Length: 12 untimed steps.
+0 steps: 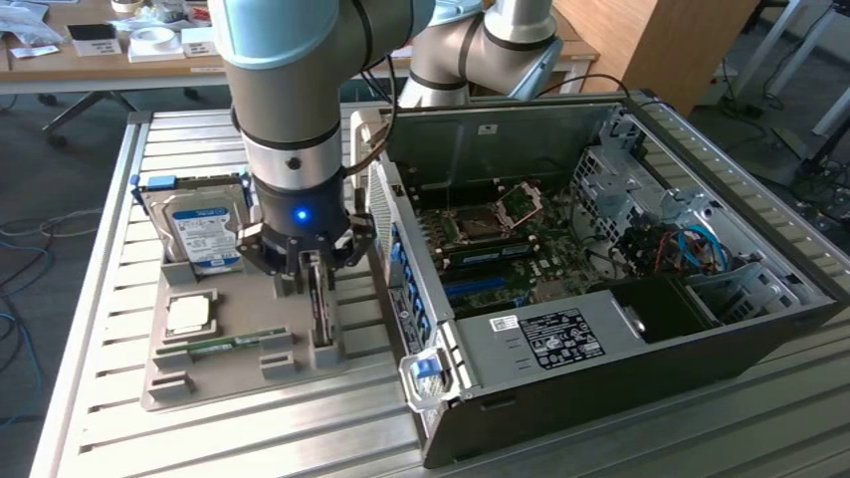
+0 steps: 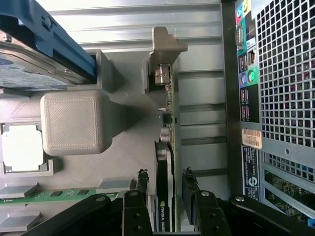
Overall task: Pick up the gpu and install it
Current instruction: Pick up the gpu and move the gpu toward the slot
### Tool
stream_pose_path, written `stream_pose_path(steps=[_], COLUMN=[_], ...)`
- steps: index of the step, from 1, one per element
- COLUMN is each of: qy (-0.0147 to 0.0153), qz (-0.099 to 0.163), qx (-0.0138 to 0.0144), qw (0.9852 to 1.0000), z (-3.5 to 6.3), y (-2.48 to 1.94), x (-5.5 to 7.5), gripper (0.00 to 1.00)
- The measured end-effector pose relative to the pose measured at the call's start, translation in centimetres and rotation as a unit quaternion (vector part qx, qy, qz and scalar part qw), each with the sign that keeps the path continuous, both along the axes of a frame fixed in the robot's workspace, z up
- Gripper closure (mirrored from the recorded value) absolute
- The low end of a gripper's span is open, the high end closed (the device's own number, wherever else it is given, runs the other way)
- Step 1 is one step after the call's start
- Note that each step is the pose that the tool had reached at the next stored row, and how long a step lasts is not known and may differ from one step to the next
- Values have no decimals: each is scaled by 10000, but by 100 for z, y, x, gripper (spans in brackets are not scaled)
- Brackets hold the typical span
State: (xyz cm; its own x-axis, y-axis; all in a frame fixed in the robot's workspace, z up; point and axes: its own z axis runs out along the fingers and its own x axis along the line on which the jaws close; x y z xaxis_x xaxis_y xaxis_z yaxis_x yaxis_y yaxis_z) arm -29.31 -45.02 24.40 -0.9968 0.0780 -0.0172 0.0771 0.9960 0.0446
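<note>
The gpu stands on its long edge in a slotted holder of the grey tray, at the side nearest the computer case. In the wrist view the gpu is a thin dark card with a black cooler face, running away towards a grey end post. My gripper hangs straight above it, pointing down. In the wrist view my gripper is open and straddles the card: one fingertip is on each side, with a small gap to the card on both sides.
The same tray holds a silver hard drive in a blue bracket, a CPU and a green RAM stick. The open computer case lies on the exterior view's right, its motherboard exposed. Its perforated rear panel is close beside the gpu.
</note>
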Motion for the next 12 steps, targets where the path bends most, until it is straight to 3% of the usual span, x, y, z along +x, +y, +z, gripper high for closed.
stream_pose_path(steps=[12], qy=[0], qz=[-1], qx=[0], qw=[10000], z=[-117], y=[21], x=[0], gripper=[58])
